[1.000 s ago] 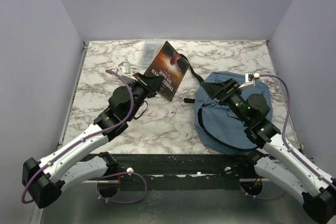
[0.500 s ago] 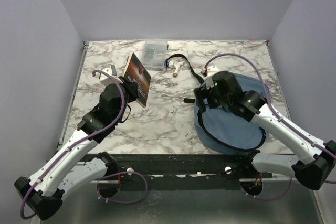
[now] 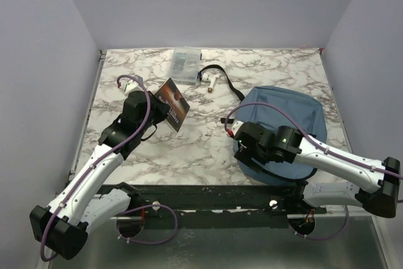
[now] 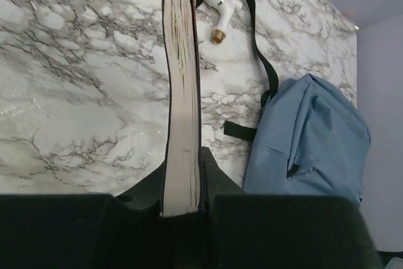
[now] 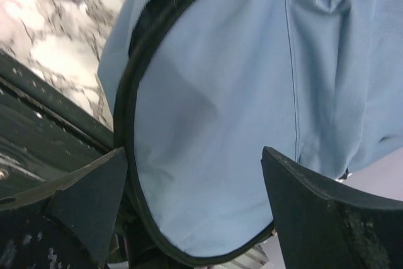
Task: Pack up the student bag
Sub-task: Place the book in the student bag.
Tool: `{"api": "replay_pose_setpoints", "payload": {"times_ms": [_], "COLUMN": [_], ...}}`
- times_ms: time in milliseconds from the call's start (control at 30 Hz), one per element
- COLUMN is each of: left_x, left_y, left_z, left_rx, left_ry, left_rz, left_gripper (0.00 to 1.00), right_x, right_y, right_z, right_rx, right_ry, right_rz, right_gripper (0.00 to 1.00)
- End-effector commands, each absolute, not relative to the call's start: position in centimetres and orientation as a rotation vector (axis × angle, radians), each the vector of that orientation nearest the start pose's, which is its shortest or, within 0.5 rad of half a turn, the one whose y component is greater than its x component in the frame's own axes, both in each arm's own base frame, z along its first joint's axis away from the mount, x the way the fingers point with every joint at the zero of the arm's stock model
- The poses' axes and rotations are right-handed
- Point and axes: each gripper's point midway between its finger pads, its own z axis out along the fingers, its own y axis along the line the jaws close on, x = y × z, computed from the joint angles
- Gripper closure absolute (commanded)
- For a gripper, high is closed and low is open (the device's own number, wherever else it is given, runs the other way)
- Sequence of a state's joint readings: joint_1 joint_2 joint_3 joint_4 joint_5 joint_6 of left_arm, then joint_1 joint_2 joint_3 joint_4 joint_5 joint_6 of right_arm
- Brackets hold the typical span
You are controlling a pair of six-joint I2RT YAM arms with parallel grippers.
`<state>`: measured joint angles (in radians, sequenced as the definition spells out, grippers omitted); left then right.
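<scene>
The student bag (image 3: 289,114) is a dusty-blue backpack lying flat on the right of the marble table; it also shows in the left wrist view (image 4: 312,137) and fills the right wrist view (image 5: 214,92). My left gripper (image 3: 160,110) is shut on a dark-covered book (image 3: 174,101) and holds it off the table, left of the bag. In the left wrist view the book (image 4: 181,80) stands edge-on between the gripper's (image 4: 182,184) jaws. My right gripper (image 3: 244,146) is open and empty, just above the bag's near-left edge, with its black zip (image 5: 126,124) between the jaws (image 5: 195,200).
A small clear plastic box (image 3: 185,64) sits at the back. A small white object with a brass tip (image 3: 210,82) lies by the bag's black strap (image 3: 221,77), also in the left wrist view (image 4: 220,1). Grey walls enclose the table; a metal rail (image 3: 214,196) runs along the front.
My left gripper drew the book back, toward the left and lower. My right arm swung from the bag's upper part to its near-left edge.
</scene>
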<state>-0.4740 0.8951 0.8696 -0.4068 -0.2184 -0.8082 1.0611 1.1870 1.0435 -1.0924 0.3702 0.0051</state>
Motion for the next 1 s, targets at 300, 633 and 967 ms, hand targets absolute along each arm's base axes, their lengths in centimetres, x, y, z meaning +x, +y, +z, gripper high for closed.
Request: {"api": "replay_pose_setpoints", "payload": {"times_ms": [300,633,967], "left_x": [28.5,28.3,27.2], "left_y": [-18.7,-21.4,-24.2], "left_z": [24.4,24.3,25.8], "left_rx": [-0.456,-0.440,-0.340], "left_ry": [2.089,2.142,2.145], "left_rz": [-0.920,-1.088,-1.304], "left_gripper": [1.00,1.00,1.00], "right_x": [12.3,19.1,23.1], "right_y": [13.8,11.3,12.8], "right_z": [11.4,15.1,23.9], "right_rx": [-1.541,-1.204,-0.693], "right_ry": [2.385,2.177,1.961], "right_rz": [-0.113,-0.588,-0.488], "right_gripper": [0.10,0.47,0.99]}}
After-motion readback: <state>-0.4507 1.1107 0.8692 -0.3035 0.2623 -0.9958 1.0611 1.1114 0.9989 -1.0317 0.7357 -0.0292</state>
